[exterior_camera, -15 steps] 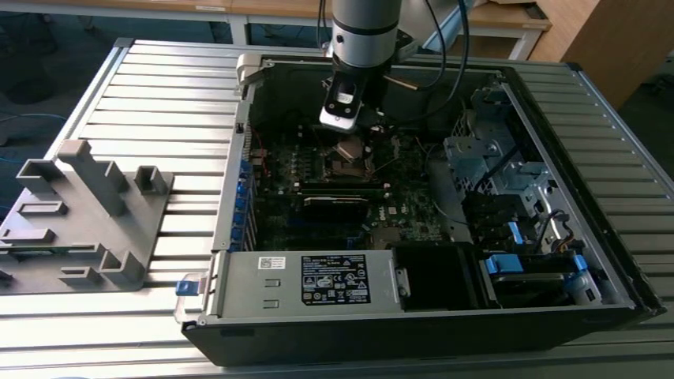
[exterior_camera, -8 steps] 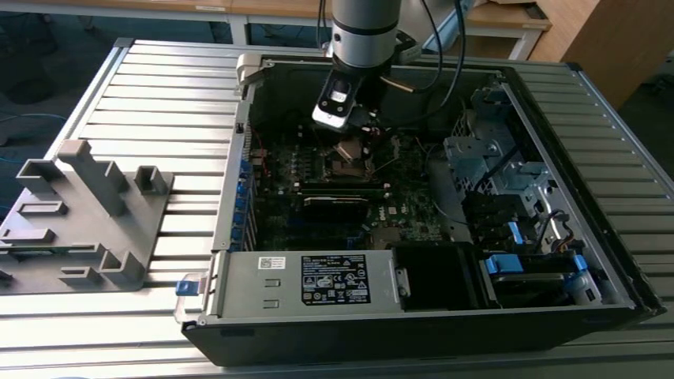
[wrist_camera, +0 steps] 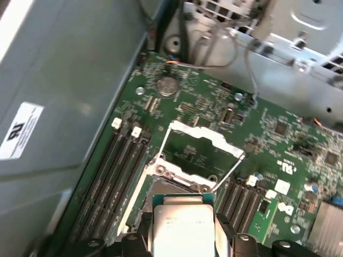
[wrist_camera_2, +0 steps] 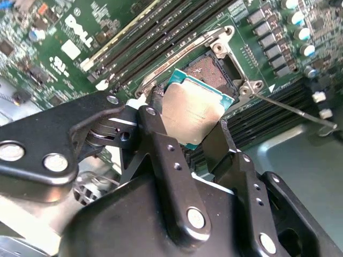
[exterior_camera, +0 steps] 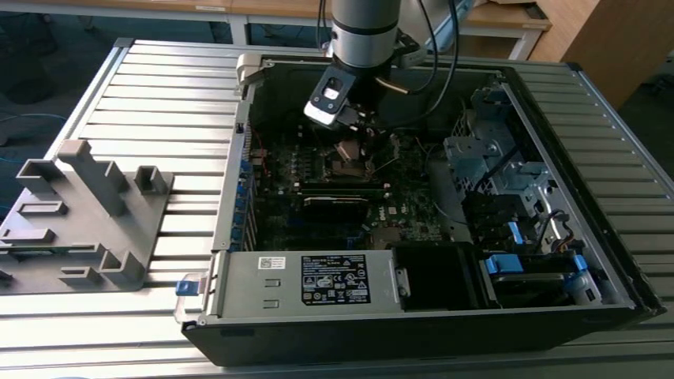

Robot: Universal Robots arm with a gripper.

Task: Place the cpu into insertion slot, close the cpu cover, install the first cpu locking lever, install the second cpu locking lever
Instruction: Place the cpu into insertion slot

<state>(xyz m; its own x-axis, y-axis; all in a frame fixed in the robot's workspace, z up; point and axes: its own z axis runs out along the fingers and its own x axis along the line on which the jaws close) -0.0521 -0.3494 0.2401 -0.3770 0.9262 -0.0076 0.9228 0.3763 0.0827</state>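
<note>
- I have the cpu (wrist_camera_2: 199,104), a small flat square chip with a dull grey metal top, pinched by its edges in the black two-fingered hand (wrist_camera_2: 188,114). It sits over the square black insertion slot (wrist_camera_2: 221,65), not seated.
- Risk, as I judge it: the chip looks skewed to the slot, so releasing it here could seat it crooked and damage the contacts.
- The first wrist view shows the thin silver cpu cover (wrist_camera: 214,142) swung open beyond the slot.
- The exterior view puts the hand in the upper middle of the frame, inside the open black computer case (exterior_camera: 421,332).
</note>
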